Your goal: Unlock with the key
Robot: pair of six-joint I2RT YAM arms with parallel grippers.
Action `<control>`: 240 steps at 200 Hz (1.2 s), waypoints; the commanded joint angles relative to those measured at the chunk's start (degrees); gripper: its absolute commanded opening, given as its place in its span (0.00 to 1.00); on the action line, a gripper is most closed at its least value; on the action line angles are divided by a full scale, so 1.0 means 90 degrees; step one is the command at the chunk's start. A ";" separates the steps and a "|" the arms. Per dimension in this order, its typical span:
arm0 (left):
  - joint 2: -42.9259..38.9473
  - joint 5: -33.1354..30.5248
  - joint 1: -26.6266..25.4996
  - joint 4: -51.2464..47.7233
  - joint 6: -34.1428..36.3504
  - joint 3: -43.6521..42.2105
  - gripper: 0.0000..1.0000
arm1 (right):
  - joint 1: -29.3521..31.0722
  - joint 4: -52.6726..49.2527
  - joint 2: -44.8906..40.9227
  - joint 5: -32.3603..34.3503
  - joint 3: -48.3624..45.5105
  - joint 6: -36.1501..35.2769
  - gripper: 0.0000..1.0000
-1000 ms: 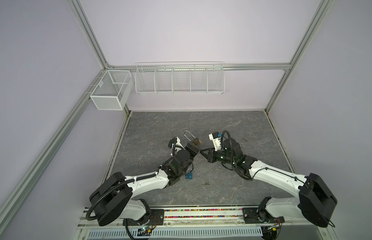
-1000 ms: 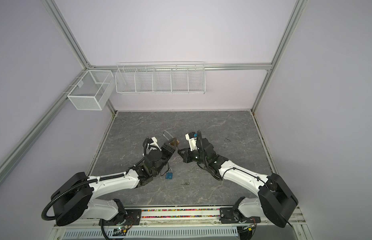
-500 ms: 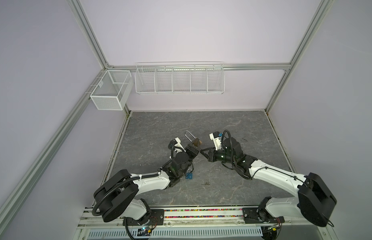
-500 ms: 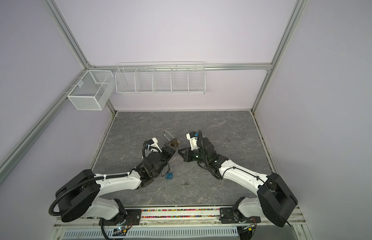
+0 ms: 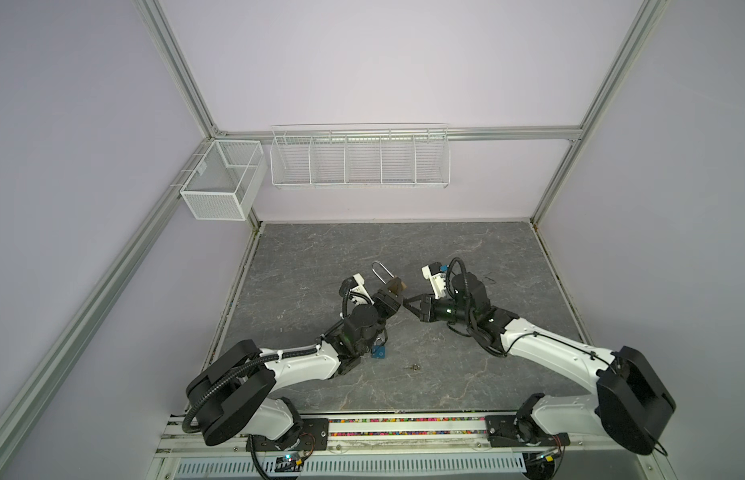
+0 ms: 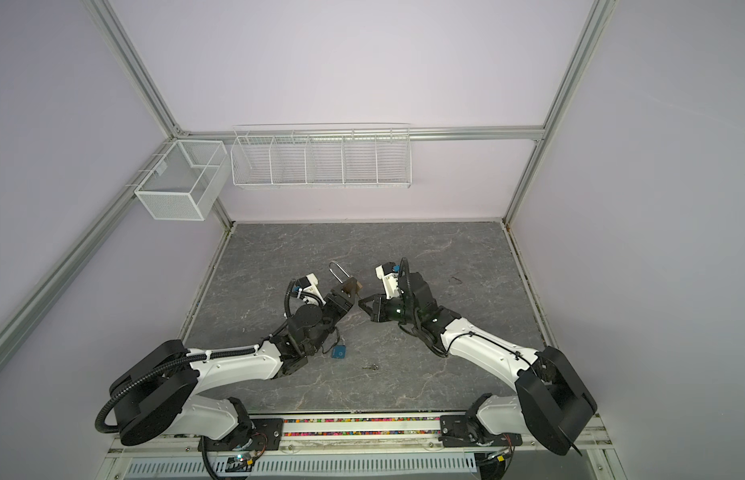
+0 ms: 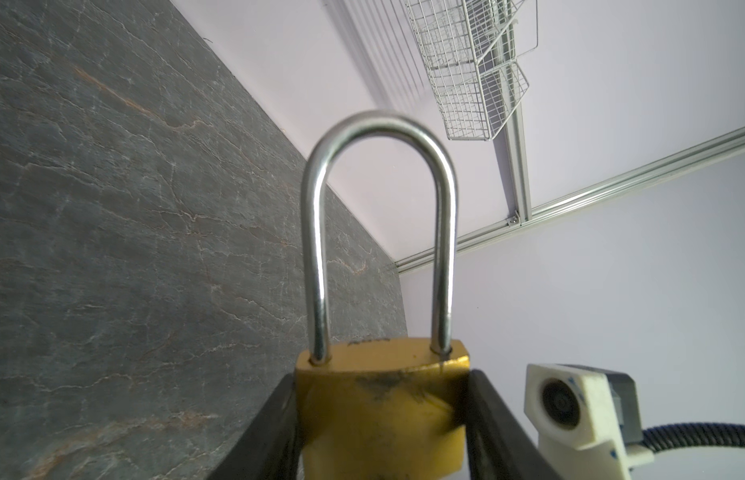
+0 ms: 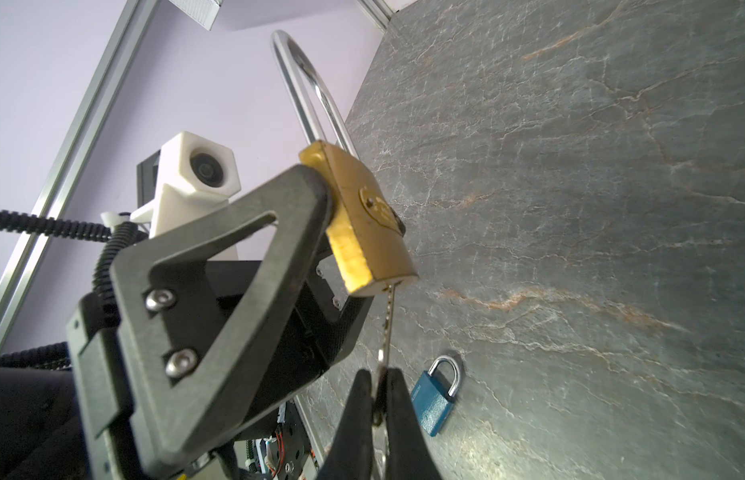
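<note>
Two tools, left tool (image 5: 390,300) clamping brass padlock (image 7: 383,407), right tool (image 8: 379,399) pinching key (image 8: 387,324) against its underside.

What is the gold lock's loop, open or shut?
Shut. In the left wrist view, both legs of the silver loop go down into the gold lock, with neither end lifted out.

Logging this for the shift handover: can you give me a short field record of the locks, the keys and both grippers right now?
left gripper: shut on brass padlock, body clamped between its jaws
shackle: both legs seated in the body, closed
right gripper: shut on key
key: tip at the keyway in the padlock's underside; depth unclear
blue padlock: lying on table, untouched
loose key: lying on table near blue padlock
</note>
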 commanded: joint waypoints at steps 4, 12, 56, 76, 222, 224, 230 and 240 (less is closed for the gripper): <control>-0.0280 0.0467 -0.0257 -0.0034 0.0313 -0.0012 0.00 | -0.0229 0.0516 -0.0202 0.0381 0.0251 0.0030 0.06; -0.0262 0.0495 -0.0260 0.0026 0.0314 0.0009 0.00 | -0.0224 0.0527 -0.0164 0.0400 0.0248 0.0031 0.06; -0.0159 0.0336 -0.0446 -0.0078 0.0014 0.0294 0.00 | 0.0115 0.0150 -0.0042 0.0954 0.0430 -0.0420 0.06; -0.0073 0.0312 -0.0459 -0.0056 -0.0422 0.0339 0.00 | 0.0284 -0.0006 -0.0152 0.1364 0.0432 -0.0725 0.06; 0.0031 0.0463 -0.0758 -0.0411 -0.0035 0.0386 0.00 | -0.0056 -0.0085 -0.0483 0.0901 0.0689 -0.0052 0.06; 0.0028 0.0467 -0.0758 -0.0365 -0.0018 0.0359 0.00 | -0.0079 -0.0073 -0.0489 0.0871 0.0677 -0.0026 0.06; 0.0018 0.0487 -0.0760 -0.0228 0.0010 0.0297 0.00 | -0.0149 -0.0030 -0.0519 0.0818 0.0640 0.0037 0.06; -0.0033 0.0533 -0.0759 -0.0116 0.0011 0.0224 0.00 | -0.0252 0.0091 -0.0560 0.0707 0.0554 0.0163 0.06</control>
